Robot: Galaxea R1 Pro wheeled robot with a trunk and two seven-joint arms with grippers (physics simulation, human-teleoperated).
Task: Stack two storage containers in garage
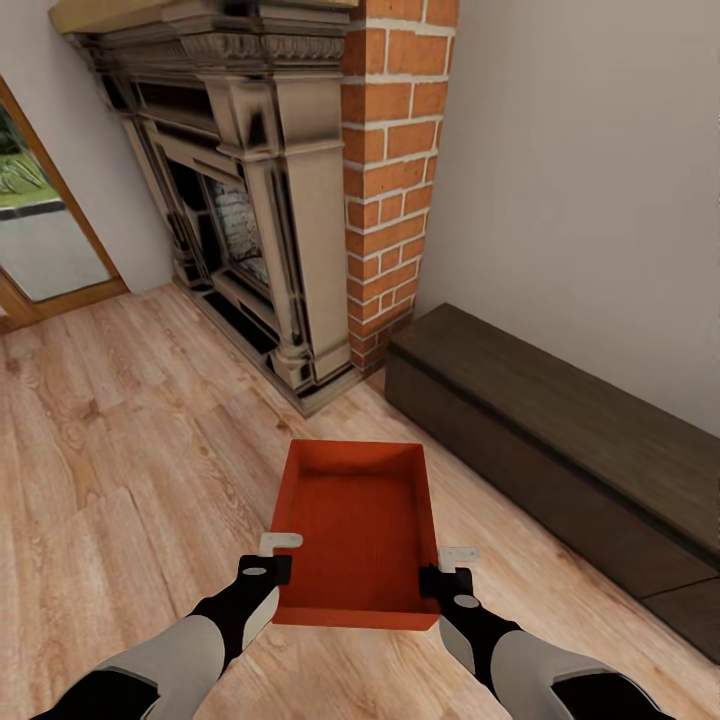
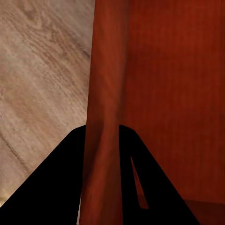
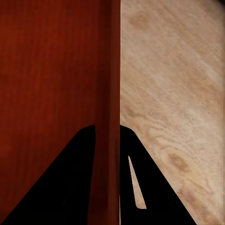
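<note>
Above the wood-plank floor (image 1: 120, 470), an orange-red storage container (image 1: 355, 530) is held between both arms. Its walls at nine and three o'clock are clamped by the left gripper (image 1: 278, 556) and right gripper (image 1: 446, 568). At twelve o'clock, a fireplace (image 1: 250, 200) is seen.

Ahead of you stood a dark carved fireplace surround (image 1: 250, 200) with a pale wooden mantel shelf (image 1: 150, 12) on top, set against a red-brick chimney column (image 1: 395, 170). To the right of the brick, a long, low dark-brown wooden bench (image 1: 560, 450) ran along the plain pale wall (image 1: 600, 150), touching it. At your far left a wood-framed glass door (image 1: 45, 240) showed greenery and paving outside.
</note>
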